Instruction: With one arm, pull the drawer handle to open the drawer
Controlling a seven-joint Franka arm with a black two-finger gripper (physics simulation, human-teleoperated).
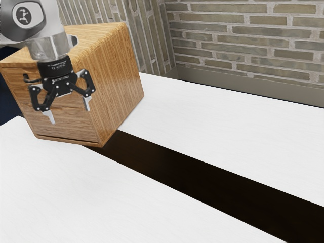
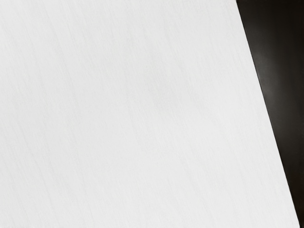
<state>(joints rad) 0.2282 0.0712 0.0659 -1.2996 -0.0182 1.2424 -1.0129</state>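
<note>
White table (image 1: pixel 228 126), drawer (image 1: pixel 71 125) behind hand (image 1: pixel 69 112)

Wooden cabinet (image 1: pixel 109 76) blocks way just behind my tool (image 1: pixel 68 112); open room over white table (image 1: pixel 228 126) toward exterior view's right; brick wall (image 1: pixel 243 35) beyond.

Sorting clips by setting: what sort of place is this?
Probably a simulated test room: grey brick wall, white table, and a wooden drawer cabinet by the open end effector.

No legible txt; print (image 1: pixel 57 65) on hand (image 1: pixel 69 112) too small.
</note>
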